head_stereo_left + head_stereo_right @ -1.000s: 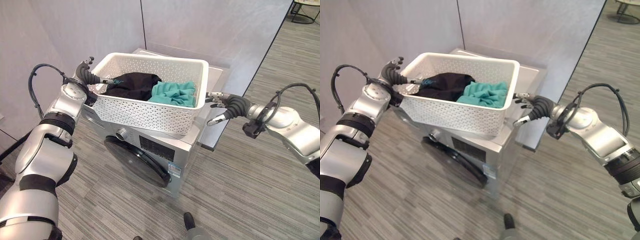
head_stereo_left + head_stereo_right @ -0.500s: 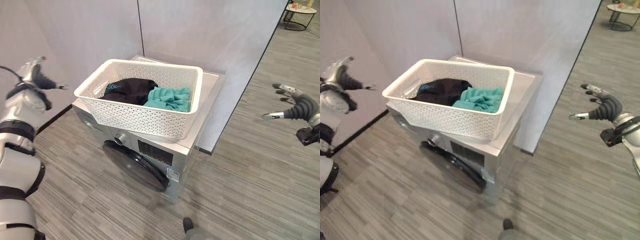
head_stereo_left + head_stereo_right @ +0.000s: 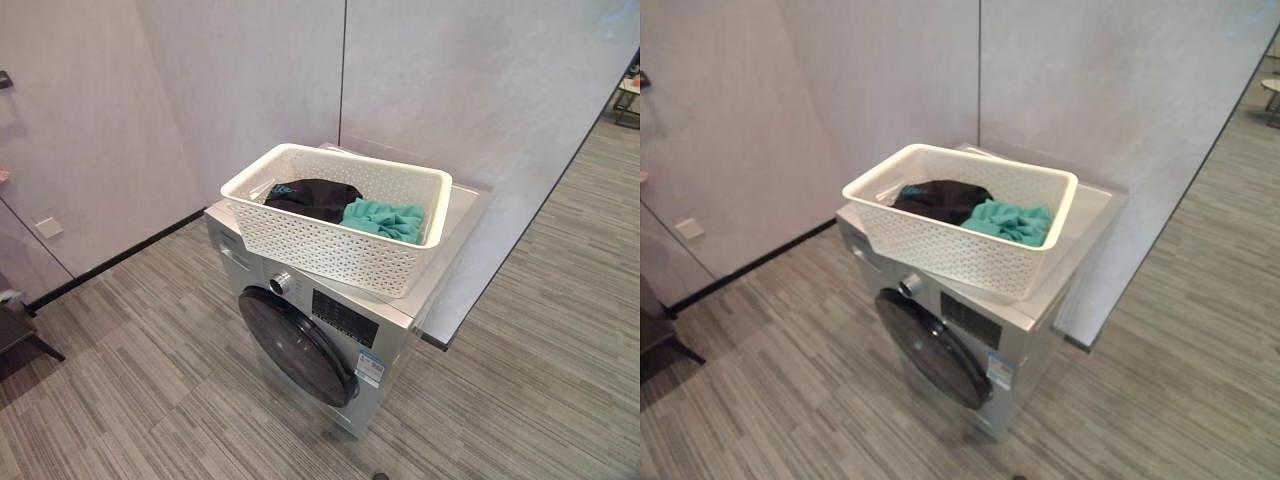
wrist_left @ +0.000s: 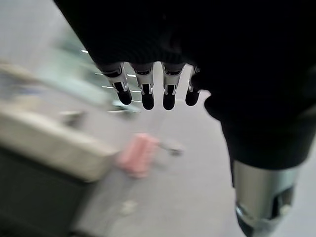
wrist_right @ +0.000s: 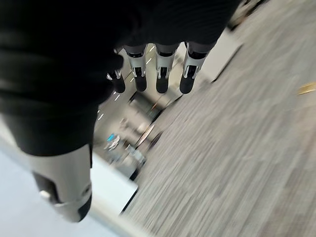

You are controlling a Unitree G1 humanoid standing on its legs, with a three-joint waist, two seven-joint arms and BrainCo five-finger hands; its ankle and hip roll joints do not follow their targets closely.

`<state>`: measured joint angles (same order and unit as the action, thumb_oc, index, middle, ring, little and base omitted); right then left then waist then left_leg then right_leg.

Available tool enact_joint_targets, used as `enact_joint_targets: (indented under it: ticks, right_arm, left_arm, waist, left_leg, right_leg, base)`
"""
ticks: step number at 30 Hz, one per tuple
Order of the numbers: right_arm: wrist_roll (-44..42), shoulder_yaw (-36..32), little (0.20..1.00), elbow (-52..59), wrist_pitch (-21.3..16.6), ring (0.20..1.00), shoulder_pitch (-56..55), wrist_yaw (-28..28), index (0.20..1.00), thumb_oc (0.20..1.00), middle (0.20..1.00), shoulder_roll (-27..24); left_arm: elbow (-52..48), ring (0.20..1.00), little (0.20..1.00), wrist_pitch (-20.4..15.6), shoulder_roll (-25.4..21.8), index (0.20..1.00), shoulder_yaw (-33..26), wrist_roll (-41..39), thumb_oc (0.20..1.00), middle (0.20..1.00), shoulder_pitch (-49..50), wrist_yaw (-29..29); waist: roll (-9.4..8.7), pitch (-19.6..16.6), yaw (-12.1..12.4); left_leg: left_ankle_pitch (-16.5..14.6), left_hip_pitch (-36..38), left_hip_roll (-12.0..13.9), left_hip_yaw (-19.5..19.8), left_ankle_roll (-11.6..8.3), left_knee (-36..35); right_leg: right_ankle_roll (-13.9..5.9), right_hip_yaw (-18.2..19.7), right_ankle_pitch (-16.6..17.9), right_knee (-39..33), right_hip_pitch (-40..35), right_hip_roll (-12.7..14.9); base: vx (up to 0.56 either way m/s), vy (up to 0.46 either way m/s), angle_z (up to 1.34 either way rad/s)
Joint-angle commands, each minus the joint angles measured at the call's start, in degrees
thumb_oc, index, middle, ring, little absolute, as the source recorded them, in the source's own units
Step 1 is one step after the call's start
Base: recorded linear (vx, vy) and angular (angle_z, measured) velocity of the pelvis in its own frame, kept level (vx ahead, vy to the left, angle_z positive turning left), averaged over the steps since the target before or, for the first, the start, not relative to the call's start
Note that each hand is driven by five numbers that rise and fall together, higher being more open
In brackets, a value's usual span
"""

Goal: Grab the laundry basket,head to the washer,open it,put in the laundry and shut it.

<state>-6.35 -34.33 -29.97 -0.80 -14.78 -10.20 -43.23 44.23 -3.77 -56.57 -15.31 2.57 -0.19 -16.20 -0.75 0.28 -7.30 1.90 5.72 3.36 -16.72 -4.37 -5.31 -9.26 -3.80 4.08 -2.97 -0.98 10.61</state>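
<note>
The white perforated laundry basket (image 3: pixel 330 250) stands on top of the silver washer (image 3: pixel 395 325), set at a slant across its lid. A black garment (image 3: pixel 315 197) and a teal garment (image 3: pixel 388 217) lie inside it. The washer's round dark door (image 3: pixel 298 348) is shut. My left hand (image 4: pixel 148 94) shows in the left wrist view with straight fingers and nothing in it, in front of a blurred grey wall. In the right wrist view my right hand (image 5: pixel 163 74) also has straight, empty fingers above the grey floor.
Grey wall panels (image 3: pixel 250 90) stand right behind the washer. A dark piece of furniture (image 3: pixel 15 330) sits at the left edge. Striped grey floor (image 3: pixel 150 400) spreads in front and to the right of the washer.
Both hands have drawn away from the basket's sides and out of the eye views. The camera has pulled back and shifted; the basket stays on the washer.
</note>
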Motion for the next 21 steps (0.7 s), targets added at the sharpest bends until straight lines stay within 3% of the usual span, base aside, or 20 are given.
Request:
enact_joint_targets:
  ticks: [1,2,4,5,8,9,11,12,13,15,17,20,21]
  right_arm:
    - [-0.9,1.0,1.000,-0.4,-1.6,1.000,4.8,-2.9,1.000,1.000,1.000,-1.7]
    - [-5.9,3.9,1.000,-9.6,-2.1,1.000,5.6,-2.3,1.000,1.000,1.000,1.7]
    - [-7.2,6.9,1.000,-14.8,-1.8,1.000,7.0,-0.5,1.000,1.000,1.000,2.8]
    - [-6.9,10.1,1.000,-18.7,-1.5,1.000,7.6,0.4,1.000,1.000,1.000,4.4]
    - [-8.5,13.6,1.000,-25.2,-1.4,1.000,10.4,3.2,1.000,1.000,1.000,5.1]
    - [-9.2,18.5,1.000,-32.2,-0.7,1.000,14.0,5.0,1.000,1.000,1.000,7.5]
    - [-9.0,23.8,1.000,-40.6,0.2,1.000,17.7,6.9,1.000,1.000,1.000,9.6]
    - [-9.0,23.8,1.000,-40.7,0.1,1.000,17.9,6.9,1.000,1.000,1.000,9.6]
    - [-7.0,27.8,1.000,-43.0,0.5,1.000,16.6,8.9,1.000,1.000,1.000,12.0]
    - [-6.1,30.2,1.000,-45.8,0.3,1.000,15.2,10.2,1.000,1.000,1.000,14.1]
    - [-4.1,33.5,1.000,-44.8,-0.3,1.000,14.1,11.1,1.000,1.000,1.000,16.3]
    - [-2.4,35.4,1.000,-45.6,-0.3,1.000,12.6,11.2,1.000,1.000,1.000,17.1]
    - [-1.2,36.1,1.000,-45.9,-0.3,1.000,12.2,11.2,1.000,1.000,1.000,17.3]
  left_arm:
    - [2.1,1.000,1.000,-0.4,1.2,1.000,-1.7,-2.7,1.000,1.000,-5.3,-1.0]
    - [11.7,1.000,1.000,-0.4,7.2,1.000,0.0,-6.9,1.000,1.000,-5.3,1.5]
    - [16.4,1.000,1.000,-0.1,10.4,1.000,4.3,-6.7,1.000,1.000,-6.9,3.9]
    - [21.3,1.000,1.000,-0.3,14.9,1.000,7.2,-6.6,1.000,1.000,-7.3,5.6]
    - [26.1,1.000,1.000,-0.5,18.0,1.000,7.8,-8.3,1.000,1.000,-7.7,7.7]
    - [31.3,1.000,1.000,0.6,23.7,1.000,11.5,-6.8,1.000,1.000,-8.4,9.8]
    - [32.7,1.000,1.000,1.3,29.6,1.000,17.9,-0.4,1.000,1.000,-7.7,10.5]
    - [32.7,1.000,1.000,1.3,29.6,1.000,17.8,-0.4,1.000,1.000,-7.7,10.5]
    - [30.2,1.000,1.000,1.3,33.0,1.000,22.0,3.4,1.000,1.000,-5.5,11.6]
    - [29.0,1.000,1.000,1.0,35.7,1.000,22.1,1.7,1.000,1.000,-4.2,11.6]
    - [27.5,1.000,1.000,0.4,38.3,1.000,23.2,0.2,1.000,1.000,-2.9,12.0]
    - [26.9,1.000,1.000,-0.1,40.0,1.000,24.6,1.0,1.000,1.000,-1.8,12.5]
    - [26.6,1.000,1.000,0.1,40.5,1.000,24.8,0.9,1.000,1.000,-1.4,13.1]
  waist:
    - [0.84,1.9,-0.1]
    - [0.80,3.0,-0.6]
    - [0.43,4.1,-1.0]
    - [0.03,4.9,-1.4]
    - [-0.28,6.0,-1.6]
    - [-0.60,7.0,-1.9]
    - [0.18,8.1,-1.0]
    - [0.12,8.0,-1.0]
    - [0.91,8.7,-0.6]
    - [1.05,8.8,0.4]
    - [0.96,9.1,1.1]
    - [0.17,8.6,1.6]
    - [0.00,8.3,2.1]
  left_leg:
    - [-9.3,0.9,-0.8,2.6,2.95,7.9]
    - [-9.8,0.3,-1.6,2.8,3.48,8.7]
    - [-9.8,-0.6,-2.5,2.8,3.89,9.2]
    - [-9.8,-1.1,-3.4,2.7,4.22,9.2]
    - [-9.1,-2.1,-4.6,2.1,4.69,8.9]
    - [-8.8,-2.6,-5.1,1.0,4.90,8.5]
    - [-8.5,-2.7,-4.5,-0.8,5.03,8.2]
    - [-8.3,-2.9,-4.5,-0.9,5.01,8.2]
    - [-7.2,-3.7,-4.2,-1.4,5.90,8.3]
    - [-6.4,-3.8,-4.6,-2.5,6.42,7.7]
    - [-5.8,-4.9,-4.8,-2.7,6.76,8.1]
    - [-5.7,-6.2,-5.9,-3.3,6.28,9.4]
    - [-6.3,-8.1,-5.8,-3.7,5.97,13.5]
  right_leg:
    - [-2.17,-1.2,-2.3,4.4,0.5,1.9]
    - [-2.75,-0.6,-1.7,5.5,1.2,2.7]
    - [-3.20,0.0,-0.3,6.2,2.4,3.6]
    - [-3.70,0.9,1.8,6.2,3.1,4.4]
    - [-4.00,2.3,4.8,5.8,5.0,5.3]
    - [-4.21,2.8,7.3,5.3,6.7,5.8]
    - [-3.49,-1.9,4.3,7.3,8.3,4.6]
    - [-3.42,-1.8,4.4,7.4,8.6,4.6]
    - [-0.96,-3.6,-3.1,17.0,10.1,-2.2]
    - [0.49,-7.7,-7.7,20.1,8.3,-5.2]
    - [1.54,-8.8,-11.9,25.2,8.0,-9.5]
    - [4.42,-6.9,-12.9,17.5,3.3,-11.6]
    - [5.33,-6.0,-12.5,14.0,2.2,-11.3]
  base:
    - [-0.11,0.150,0.01]
    - [-0.13,0.158,0.05]
    - [-0.17,0.196,0.07]
    - [-0.17,0.190,0.00]
    - [-0.17,0.156,-0.18]
    - [-0.19,0.170,-0.59]
    - [-0.19,0.190,-0.58]
    - [-0.18,0.225,-0.93]
    - [-0.17,0.190,-0.87]
    - [-0.18,0.160,-0.25]
    - [-0.13,0.048,0.11]
    - [-0.06,-0.023,0.00]
    - [-0.04,-0.026,-0.12]
